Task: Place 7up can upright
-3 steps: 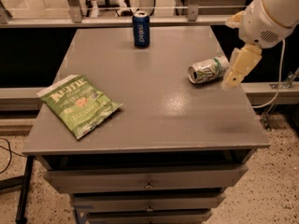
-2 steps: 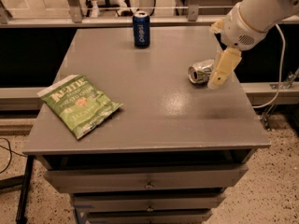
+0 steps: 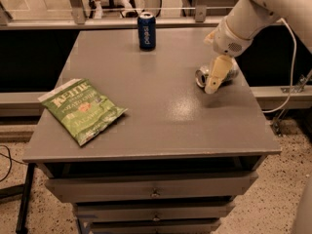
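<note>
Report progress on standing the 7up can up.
Done: nothing yet; the 7up can lies on its side near the right edge of the table. In hand: the tool is down at the can, overlapping its middle in the view; it is open and does not grip the can. Left: grasp it, turn it upright, set it on the table, let go.

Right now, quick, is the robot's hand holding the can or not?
The gripper is low at the soda can, which lies on its side near the table's right edge. It is open, not holding the can.
</note>
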Robot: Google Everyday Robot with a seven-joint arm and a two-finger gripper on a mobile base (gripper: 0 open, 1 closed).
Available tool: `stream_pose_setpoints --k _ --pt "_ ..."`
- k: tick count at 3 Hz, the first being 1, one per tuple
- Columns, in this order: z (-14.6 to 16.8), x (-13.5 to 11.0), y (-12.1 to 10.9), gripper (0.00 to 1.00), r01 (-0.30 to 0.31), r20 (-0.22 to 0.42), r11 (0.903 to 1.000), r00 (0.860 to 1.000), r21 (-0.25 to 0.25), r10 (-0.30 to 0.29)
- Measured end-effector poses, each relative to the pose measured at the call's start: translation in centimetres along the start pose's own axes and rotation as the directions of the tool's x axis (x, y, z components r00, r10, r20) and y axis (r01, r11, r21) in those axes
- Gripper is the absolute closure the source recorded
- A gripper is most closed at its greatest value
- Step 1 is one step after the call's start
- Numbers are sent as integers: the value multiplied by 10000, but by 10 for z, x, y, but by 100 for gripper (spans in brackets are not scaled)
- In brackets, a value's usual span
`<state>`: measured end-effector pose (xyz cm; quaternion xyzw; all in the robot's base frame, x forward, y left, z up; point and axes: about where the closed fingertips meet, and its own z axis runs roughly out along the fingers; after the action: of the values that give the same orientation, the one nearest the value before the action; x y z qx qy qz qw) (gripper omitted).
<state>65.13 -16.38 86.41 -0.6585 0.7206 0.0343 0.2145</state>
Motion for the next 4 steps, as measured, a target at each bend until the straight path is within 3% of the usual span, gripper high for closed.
stream_pose_setpoints --k 1,2,4 --pt "20 4 -5 0 10 -132 9993 9999 -386 -16" --pt "32 9 -5 15 100 -240 9978 9996 -661 -116" --pt "26 10 -6 61 267 -121 9969 9995 -744 -276"
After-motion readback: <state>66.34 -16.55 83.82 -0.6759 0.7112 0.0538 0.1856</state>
